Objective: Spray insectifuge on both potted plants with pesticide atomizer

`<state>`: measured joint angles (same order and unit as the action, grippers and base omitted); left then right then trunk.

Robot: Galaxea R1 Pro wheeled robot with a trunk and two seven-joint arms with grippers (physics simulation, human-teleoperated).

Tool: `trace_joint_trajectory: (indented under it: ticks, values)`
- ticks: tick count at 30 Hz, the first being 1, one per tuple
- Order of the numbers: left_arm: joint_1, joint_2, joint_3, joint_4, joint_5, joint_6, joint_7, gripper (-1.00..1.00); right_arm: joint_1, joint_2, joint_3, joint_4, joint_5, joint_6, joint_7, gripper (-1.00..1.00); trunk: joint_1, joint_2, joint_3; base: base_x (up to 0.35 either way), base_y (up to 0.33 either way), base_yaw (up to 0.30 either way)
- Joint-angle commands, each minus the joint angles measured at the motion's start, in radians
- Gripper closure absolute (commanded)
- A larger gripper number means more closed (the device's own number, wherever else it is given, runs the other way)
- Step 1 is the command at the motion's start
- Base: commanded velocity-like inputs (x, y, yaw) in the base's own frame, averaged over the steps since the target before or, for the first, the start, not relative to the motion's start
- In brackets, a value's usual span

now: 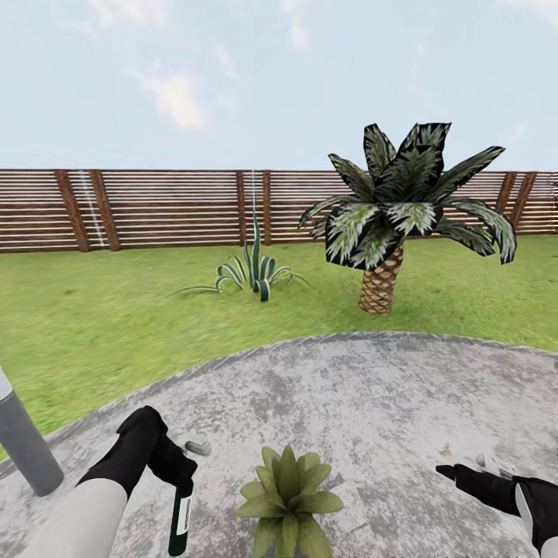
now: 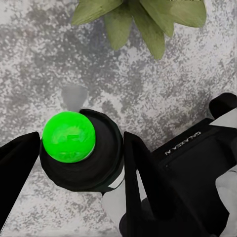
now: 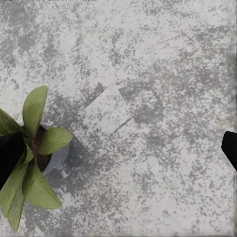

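Observation:
My left gripper (image 1: 183, 471) is shut on the pesticide atomizer (image 1: 180, 518), a dark green bottle with a whitish label that hangs base-down low over the stone patio. Its grey nozzle (image 1: 198, 447) sticks out above the gripper. In the left wrist view the bottle's bright green top (image 2: 68, 137) sits between the black fingers (image 2: 143, 177). One potted plant (image 1: 288, 496), a rosette of pointed green leaves, stands just right of the bottle; its leaves (image 2: 143, 19) lie close ahead of the atomizer. My right gripper (image 1: 465, 468) hovers open at the right, the plant (image 3: 34, 158) and its grey pot (image 3: 58, 157) beside one finger.
A grey post (image 1: 27, 442) stands at the patio's left edge near my left arm. Beyond the round stone patio (image 1: 372, 395) lies the lawn with a striped agave (image 1: 252, 275) and a big palm (image 1: 387, 225). A brown slatted fence (image 1: 155, 209) closes the back.

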<state>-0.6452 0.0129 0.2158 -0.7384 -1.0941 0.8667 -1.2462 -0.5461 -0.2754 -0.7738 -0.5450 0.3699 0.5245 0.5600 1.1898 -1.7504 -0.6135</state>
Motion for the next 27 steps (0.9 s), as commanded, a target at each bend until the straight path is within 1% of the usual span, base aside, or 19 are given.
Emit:
trace_joint_trajectory:
  ticks: [1, 13, 22, 27]
  values:
    - [-0.001, -0.001, 0.003, -0.001, -0.009, 0.008, -0.010, 1.00, -0.002, 0.001, -0.007, -0.001, 0.011, 0.003, 0.009, -1.00, 0.000, -0.001, -0.002, 0.082, 0.000, -0.193]
    - [0.002, -0.001, 0.002, -0.001, -0.008, 0.008, -0.009, 1.00, -0.002, 0.001, -0.007, -0.001, 0.011, 0.003, 0.008, -1.00, 0.000, -0.001, -0.018, 0.105, 0.000, -0.203]
    - [0.004, 0.001, 0.002, -0.001, -0.007, 0.007, -0.009, 1.00, -0.002, 0.002, -0.007, 0.000, 0.011, 0.003, 0.006, -1.00, 0.000, -0.001, -0.030, 0.011, 0.000, -0.190]
    - [0.004, 0.001, 0.002, -0.001, -0.007, 0.007, -0.009, 1.00, -0.002, 0.002, -0.007, 0.000, 0.011, 0.003, 0.006, -1.00, 0.000, -0.001, -0.037, 0.000, 0.000, -0.137]
